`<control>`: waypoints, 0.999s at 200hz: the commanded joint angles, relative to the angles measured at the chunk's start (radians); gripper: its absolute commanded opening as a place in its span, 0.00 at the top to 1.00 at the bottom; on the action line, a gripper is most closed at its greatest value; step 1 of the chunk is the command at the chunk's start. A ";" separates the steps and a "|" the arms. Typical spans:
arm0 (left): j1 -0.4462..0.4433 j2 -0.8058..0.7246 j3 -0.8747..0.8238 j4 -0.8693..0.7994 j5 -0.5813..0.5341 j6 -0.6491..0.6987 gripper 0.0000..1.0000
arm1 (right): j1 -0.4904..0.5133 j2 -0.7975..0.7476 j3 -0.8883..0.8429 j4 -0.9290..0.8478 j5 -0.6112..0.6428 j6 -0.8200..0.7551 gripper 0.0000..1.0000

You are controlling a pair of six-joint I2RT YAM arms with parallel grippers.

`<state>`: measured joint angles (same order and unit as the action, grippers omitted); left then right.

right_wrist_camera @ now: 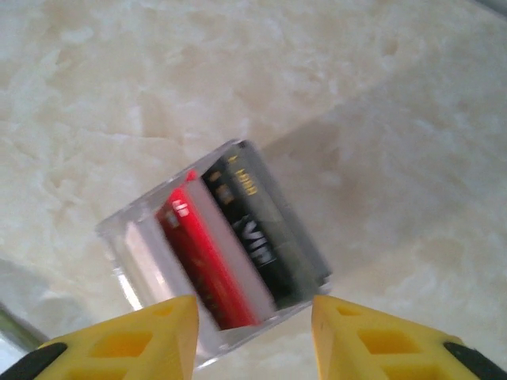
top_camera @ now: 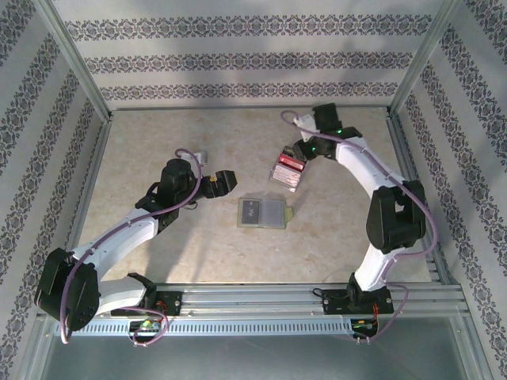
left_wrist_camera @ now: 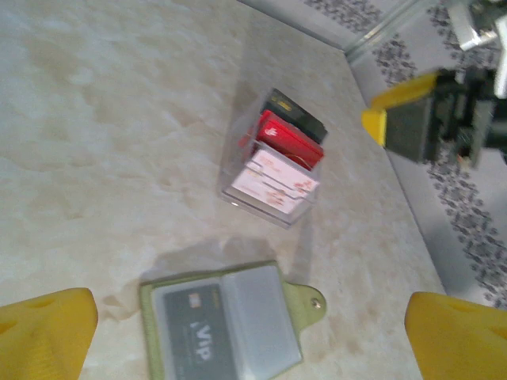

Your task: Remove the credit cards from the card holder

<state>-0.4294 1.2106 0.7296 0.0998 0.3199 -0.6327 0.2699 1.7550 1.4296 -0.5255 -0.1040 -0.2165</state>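
The olive-green card holder (top_camera: 262,213) lies spread open mid-table, its snap tab to the right. A dark "VIP" credit card (left_wrist_camera: 192,338) sits in its left clear pocket. The pale right pocket (left_wrist_camera: 259,315) looks blank. A red credit card (right_wrist_camera: 200,253), a dark one (right_wrist_camera: 255,228) and a white one (left_wrist_camera: 273,180) stand on edge in a clear plastic box (top_camera: 288,171). My left gripper (top_camera: 223,183) hovers open just left of the holder, its yellow fingers (left_wrist_camera: 43,332) wide apart. Over the box hangs my right gripper (right_wrist_camera: 253,313), open, the box well below its fingertips.
Metal frame posts and patterned walls close in the beige table (top_camera: 150,134) at the back and both sides. A metal rail (top_camera: 261,297) runs along the near edge.
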 commanded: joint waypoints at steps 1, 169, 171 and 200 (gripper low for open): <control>0.023 -0.031 -0.016 -0.078 -0.105 -0.011 0.01 | 0.101 -0.057 -0.082 0.000 0.196 0.217 0.56; 0.143 -0.150 -0.232 -0.149 -0.270 -0.195 0.01 | 0.650 0.085 -0.169 -0.073 0.308 0.818 0.35; 0.144 -0.151 -0.232 -0.149 -0.270 -0.194 0.01 | 0.650 0.088 -0.168 -0.073 0.310 0.817 0.35; 0.146 -0.163 -0.245 -0.149 -0.268 -0.200 0.01 | 0.648 0.116 -0.146 -0.075 0.326 0.800 0.29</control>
<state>-0.3004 1.0702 0.5011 -0.0410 0.0513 -0.8135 0.9203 1.8500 1.2381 -0.5892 0.1936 0.5735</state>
